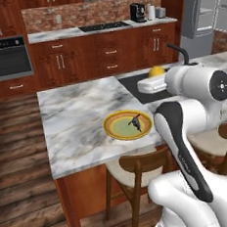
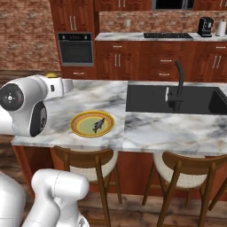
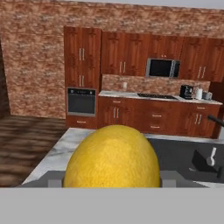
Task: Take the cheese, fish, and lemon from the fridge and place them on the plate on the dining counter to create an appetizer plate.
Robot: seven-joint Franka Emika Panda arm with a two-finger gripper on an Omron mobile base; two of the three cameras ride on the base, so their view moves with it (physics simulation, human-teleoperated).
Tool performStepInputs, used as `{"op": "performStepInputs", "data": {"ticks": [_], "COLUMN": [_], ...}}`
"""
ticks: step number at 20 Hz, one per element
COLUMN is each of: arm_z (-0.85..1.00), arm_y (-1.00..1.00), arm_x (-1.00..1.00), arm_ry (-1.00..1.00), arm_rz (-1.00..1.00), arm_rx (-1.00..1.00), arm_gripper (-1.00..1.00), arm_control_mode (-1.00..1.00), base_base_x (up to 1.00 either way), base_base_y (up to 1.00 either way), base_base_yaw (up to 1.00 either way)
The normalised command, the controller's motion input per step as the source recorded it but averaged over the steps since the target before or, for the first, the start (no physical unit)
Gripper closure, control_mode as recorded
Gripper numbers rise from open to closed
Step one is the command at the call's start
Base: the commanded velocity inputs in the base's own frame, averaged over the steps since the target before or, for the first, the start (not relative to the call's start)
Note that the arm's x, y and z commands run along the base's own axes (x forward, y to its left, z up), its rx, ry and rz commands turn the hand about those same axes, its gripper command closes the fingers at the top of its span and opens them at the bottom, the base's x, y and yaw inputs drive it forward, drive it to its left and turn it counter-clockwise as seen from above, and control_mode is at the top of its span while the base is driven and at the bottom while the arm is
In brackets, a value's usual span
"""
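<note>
The gripper (image 3: 112,181) holds the lemon (image 3: 112,156): in the hand view the round yellow fruit sits right between the two finger tips, which show as grey stubs at its left and right flanks, so the jaws are spread wide and pinching it from both sides. The hand is roughly level, looking out over the dining counter (image 1: 76,119) toward the far wall of cabinets.

In the left base view the arm rises from the lower right, bends at a dark-jointed elbow, and reaches forward with the white hand held horizontally above the counter; the lemon (image 1: 156,71) peeks out just past the end of the hand. In the right base view the same hand juts right from the big white joint at the left edge, with only a sliver of the lemon (image 2: 52,75) visible on top of it.

Below the gripper and nearer the robot lies the plate (image 1: 128,124), flat on the marble near the counter's near edge. The fish (image 1: 135,121) rests on the plate's pale green centre, a small dark shape. The lemon is apart from the plate, held in the air above the counter, beyond it.

Off to the gripper's right is the black sink (image 2: 175,99) with its dark faucet (image 2: 178,84). Two wooden stools (image 2: 91,166) stand under the counter's near edge.
</note>
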Motion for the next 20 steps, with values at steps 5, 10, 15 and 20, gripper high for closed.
{"op": "performStepInputs", "data": {"ticks": [5, 10, 15, 20], "arm_z": [0.00, -0.02, -0.30, -0.45], "arm_y": [0.00, 0.00, 0.00, 0.00], "arm_x": [0.59, 0.62, 0.55, 0.41], "arm_ry": [0.33, 0.22, 0.02, 0.00], "arm_rz": [-0.02, -0.02, -0.01, 0.00], "arm_rx": [0.00, 0.00, -0.02, -0.03], "arm_gripper": [1.00, 1.00, 1.00, 1.00], "arm_control_mode": [-1.00, -1.00, -1.00, -1.00], "base_base_x": [0.00, 0.00, 0.00, 0.00], "base_base_y": [0.00, 0.00, 0.00, 0.00], "base_base_yaw": [0.00, 0.00, 0.00, 0.00]}}
